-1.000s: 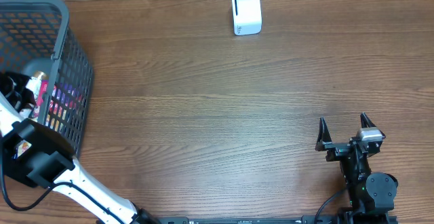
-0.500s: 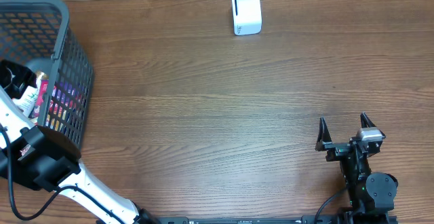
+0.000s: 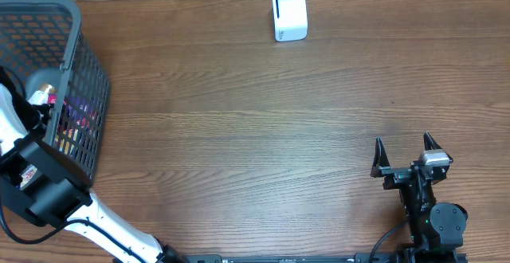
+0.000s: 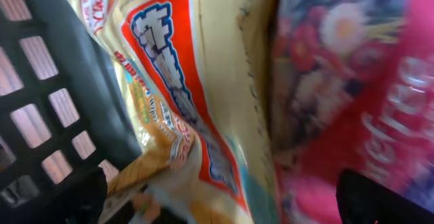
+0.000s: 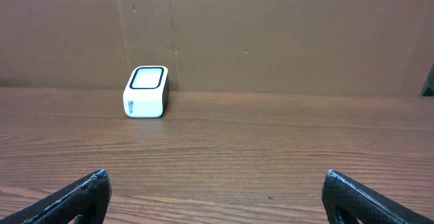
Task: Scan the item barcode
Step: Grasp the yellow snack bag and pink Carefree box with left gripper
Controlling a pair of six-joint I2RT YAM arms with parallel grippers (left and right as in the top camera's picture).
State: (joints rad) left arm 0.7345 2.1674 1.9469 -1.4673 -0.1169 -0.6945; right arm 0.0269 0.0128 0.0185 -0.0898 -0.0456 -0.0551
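Overhead view: grey mesh basket [image 3: 88, 111] sits at the upper left of the frame, white scanner [image 3: 289, 13] at the top centre edge of the wooden counter [image 3: 239, 135], well apart from it. Left arm [image 3: 48, 191] comes up from the lower left and reaches over the basket rim. From above we see only coloured scraps of wrapping through the mesh, though we can make out the left claw there.

Left wrist view fills that gap. The left claw [image 4: 237, 197] is down inside the basket, its two dark fingertips [image 4: 88, 197] showing at the lower left and lower right corners of the frame, spread wide, gripping nothing. Between them lie the items: a yellow-and-orange snack packet [image 4: 176, 102] running from upper left to lower centre, and a pink packet [image 4: 352, 102] on the right, pressed against it. Dark basket wall [image 4: 98, 95] stands at the left, just beside the yellow packet. The view is blurred; we find no barcode on either packet and cannot tell whether a fingertip touches them.

Right claw [image 3: 403, 145] sits at the lower right of the overhead frame, jaws apart, nothing between them. Right wrist view confirms this: right claw [image 5: 218, 190] wide apart over bare counter, the scanner [image 5: 146, 91] at centre left, standing against a brown cardboard backdrop [image 5: 271, 34] that the overhead barely shows.
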